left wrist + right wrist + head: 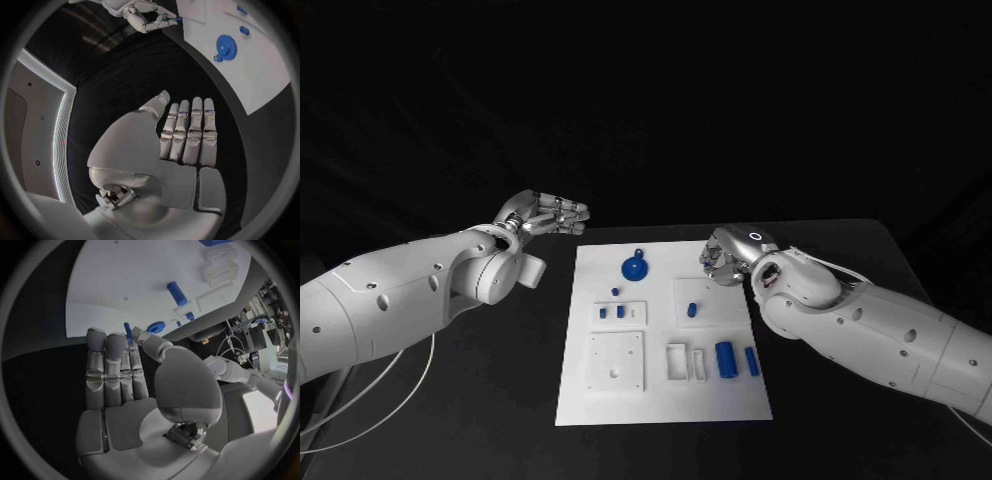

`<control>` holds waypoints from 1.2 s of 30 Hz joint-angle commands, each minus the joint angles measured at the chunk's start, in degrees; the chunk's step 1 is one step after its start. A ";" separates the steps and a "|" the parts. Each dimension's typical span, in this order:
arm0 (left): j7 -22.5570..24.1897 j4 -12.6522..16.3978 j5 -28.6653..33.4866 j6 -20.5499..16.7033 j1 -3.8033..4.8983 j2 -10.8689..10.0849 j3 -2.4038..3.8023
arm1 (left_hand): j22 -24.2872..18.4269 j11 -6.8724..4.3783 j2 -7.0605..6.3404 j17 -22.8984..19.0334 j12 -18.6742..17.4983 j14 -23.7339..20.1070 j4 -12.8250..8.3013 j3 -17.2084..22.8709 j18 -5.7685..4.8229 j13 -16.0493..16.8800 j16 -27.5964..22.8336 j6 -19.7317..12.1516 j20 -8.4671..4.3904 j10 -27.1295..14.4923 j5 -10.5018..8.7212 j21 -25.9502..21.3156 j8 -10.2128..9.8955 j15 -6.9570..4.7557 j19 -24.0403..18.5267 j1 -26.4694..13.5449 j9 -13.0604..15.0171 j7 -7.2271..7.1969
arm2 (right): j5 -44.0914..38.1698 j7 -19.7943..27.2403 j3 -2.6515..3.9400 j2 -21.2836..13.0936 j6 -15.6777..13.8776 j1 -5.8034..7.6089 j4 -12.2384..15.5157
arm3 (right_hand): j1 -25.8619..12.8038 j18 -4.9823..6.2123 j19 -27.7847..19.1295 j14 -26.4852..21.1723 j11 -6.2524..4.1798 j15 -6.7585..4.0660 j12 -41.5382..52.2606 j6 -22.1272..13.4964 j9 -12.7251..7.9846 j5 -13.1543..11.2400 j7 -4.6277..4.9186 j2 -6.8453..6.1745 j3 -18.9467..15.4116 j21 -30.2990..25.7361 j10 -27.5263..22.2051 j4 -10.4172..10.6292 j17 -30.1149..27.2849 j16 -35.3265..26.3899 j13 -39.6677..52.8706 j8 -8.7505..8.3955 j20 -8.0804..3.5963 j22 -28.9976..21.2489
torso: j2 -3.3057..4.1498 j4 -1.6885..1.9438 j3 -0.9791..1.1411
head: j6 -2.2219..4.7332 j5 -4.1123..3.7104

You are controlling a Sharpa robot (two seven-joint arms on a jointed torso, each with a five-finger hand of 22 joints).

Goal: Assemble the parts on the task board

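The white task board (661, 395) lies in the lower middle of the head view, on the black table (516, 420). Near its top edge rests a blue gear (633, 268) – the same toothed disc shows at the upper right of the left wrist view (224, 46). Lower on the board, toward its right side, a thick blue cylinder (726, 359) lies just beside a slimmer blue pin (751, 362), and two small blue pegs (609, 312) sit left of centre.

The right hand (727, 254) hovers at the board's upper right corner, pinching a thin blue pin (127, 331) between thumb and fingertips – the other fingers are bent and together. The left hand (548, 216) is at centre left, off the board's upper left corner, holding nothing; in its wrist view the fingers (187, 135) are straight and side by side, the thumb set apart.
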 commanded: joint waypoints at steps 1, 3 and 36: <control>0.72 -0.27 0.11 0.16 0.09 0.19 0.04 | -0.10 -0.07 -0.36 0.03 -0.01 0.15 0.10 0.29 -0.75 -0.04 0.00 -0.26 -0.15 -0.40 0.03 0.12 -0.05 0.15 -0.17 -0.22 -0.07 0.09 | 3.67 2.35 0.55 -0.43 -1.77 0.00 1.11 | 0.08 0.67 1.38 0.01 0.07 -0.24 0.15 0.21 0.11 -0.10 0.17 0.43 0.11 -0.03 0.35 0.11 0.08 -0.21 -0.06 0.21 -0.42 2.18 | 0.01 -0.04 0.00 | 0.08 0.17; 0.74 -0.43 0.11 0.13 0.09 0.23 0.04 | -0.10 -0.07 -0.36 0.03 -0.01 0.15 0.10 0.29 -0.75 -0.04 0.00 -0.26 -0.15 -0.40 0.03 0.12 -0.05 0.15 -0.17 -0.22 -0.07 0.09 | 4.82 3.13 0.88 -0.77 -1.96 -0.01 2.20 | 0.21 0.67 1.37 0.04 0.07 -0.24 0.15 0.18 0.14 -0.01 0.17 0.50 -0.16 -0.01 0.33 0.21 0.11 -0.32 -0.06 0.21 -0.42 2.14 | 0.03 -0.02 -0.01 | 0.18 0.52; 1.89 -5.54 0.41 -1.45 -0.22 5.66 -0.12 | -0.21 -0.07 -0.32 0.03 -0.01 0.16 0.39 0.21 -0.73 -0.04 0.01 -0.25 -0.12 -0.40 0.02 0.12 -0.02 0.16 -0.12 -0.23 -0.06 0.07 | 0.11 1.32 -2.38 7.85 -4.35 -8.73 10.37 | 0.23 0.80 1.60 0.24 0.14 -0.22 0.15 -0.03 0.17 0.94 0.23 1.09 -1.03 -0.63 0.16 -0.44 0.05 -0.81 -0.07 0.21 -0.38 2.06 | -1.31 0.43 -1.52 | -0.92 8.39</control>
